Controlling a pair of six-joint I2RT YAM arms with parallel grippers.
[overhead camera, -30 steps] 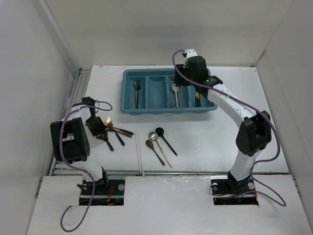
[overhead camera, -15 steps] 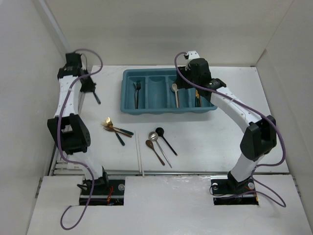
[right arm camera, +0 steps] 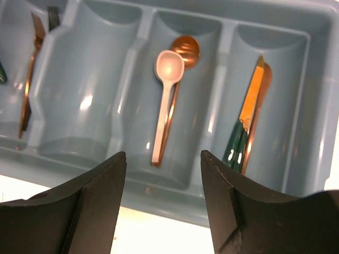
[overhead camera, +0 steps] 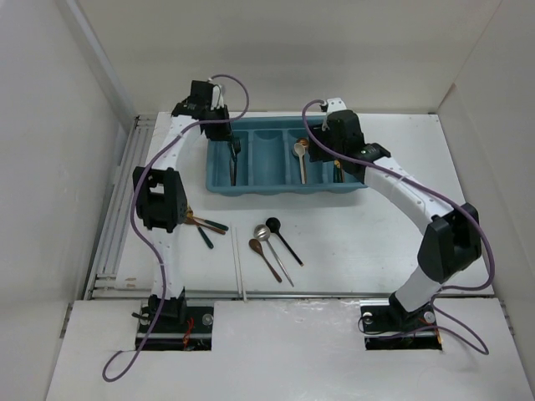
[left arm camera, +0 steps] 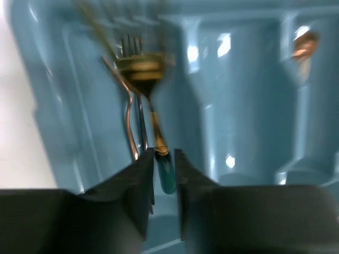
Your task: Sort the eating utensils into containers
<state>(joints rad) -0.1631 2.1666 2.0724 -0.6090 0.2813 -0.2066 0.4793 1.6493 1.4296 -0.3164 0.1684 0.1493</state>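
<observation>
The left end effector point(left arm camera: 163, 156) is letting go of the green handle end of a gold metal fork point(left arm camera: 140, 66) lengthwise over the leftmost slot of the teal-blue plastic cutlery tray point(overhead camera: 276, 190), tines away, while the right end effector point(right arm camera: 163, 156) hovers over that tray, fingers point(right arm camera: 100, 201) apart.

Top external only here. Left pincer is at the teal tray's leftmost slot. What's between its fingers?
Observer: Left wrist view shows a gold-headed fork with a teal handle, handle end between the tips of the left pincer. Too blurred to tell if it's gripped.
Operator: Right pincer loaded?
Observer: No, the right pincer is open and empty above the teal plastic cutlery tray.
Operator: Third slot?
Observer: A cream spoon atop a copper spoon.
</observation>
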